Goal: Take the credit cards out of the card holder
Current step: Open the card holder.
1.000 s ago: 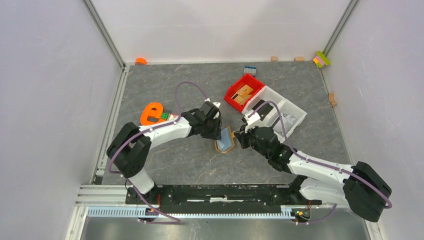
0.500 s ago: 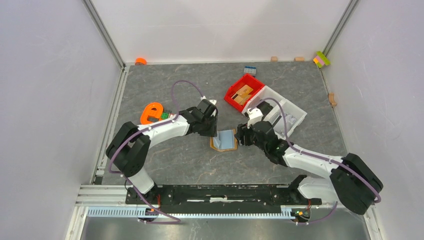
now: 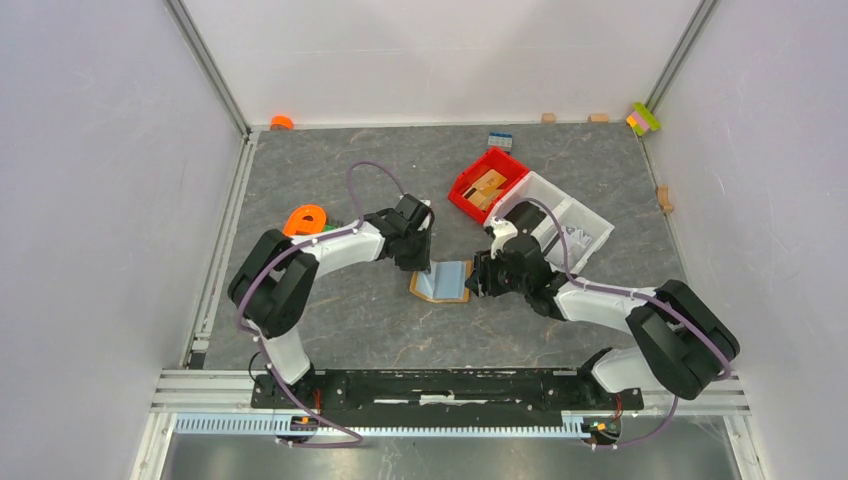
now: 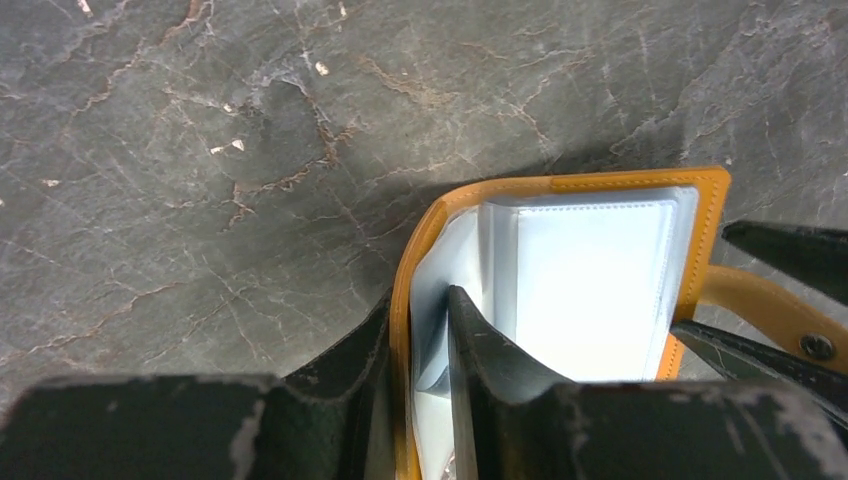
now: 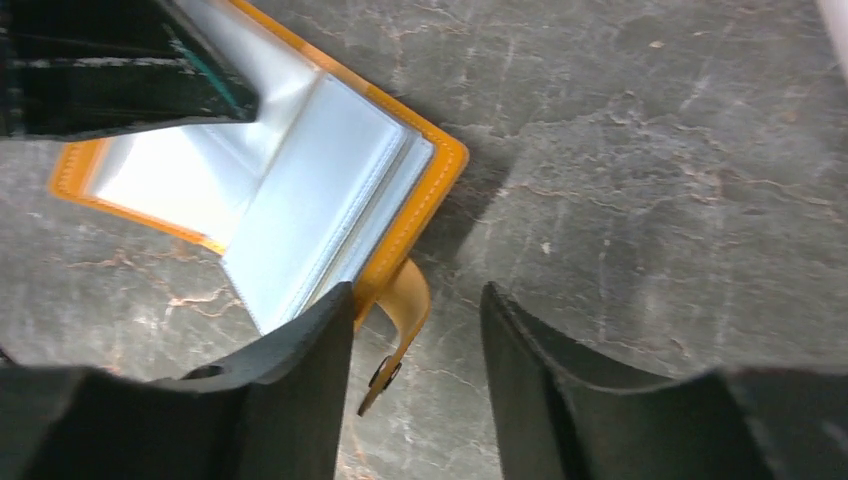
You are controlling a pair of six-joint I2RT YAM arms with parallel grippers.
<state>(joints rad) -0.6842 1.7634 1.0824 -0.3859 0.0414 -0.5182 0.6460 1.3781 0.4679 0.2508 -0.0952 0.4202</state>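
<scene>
The orange-tan card holder (image 3: pixel 443 282) lies spread open on the grey tabletop, its pale blue-grey lining facing up. My left gripper (image 3: pixel 421 263) pinches its left flap: in the left wrist view one finger is outside the orange edge and the other presses on the lining (image 4: pixel 590 280). My right gripper (image 5: pixel 415 300) stands open at the holder's right edge (image 5: pixel 300 190). The orange snap strap (image 5: pixel 400 320) hangs between its fingers, touching neither pad. No credit cards show; the clear sleeves look blank.
A red bin (image 3: pixel 487 185) holding flat gold-orange things and a white tray (image 3: pixel 572 225) stand behind the right arm. An orange ring-shaped object (image 3: pixel 304 222) lies by the left arm. Small blocks (image 3: pixel 645 118) sit along the back wall and the right edge.
The card holder has gone from standing half folded to lying open flat, a little further left. My right gripper let go and opened. My left gripper closed tighter on the left flap.
</scene>
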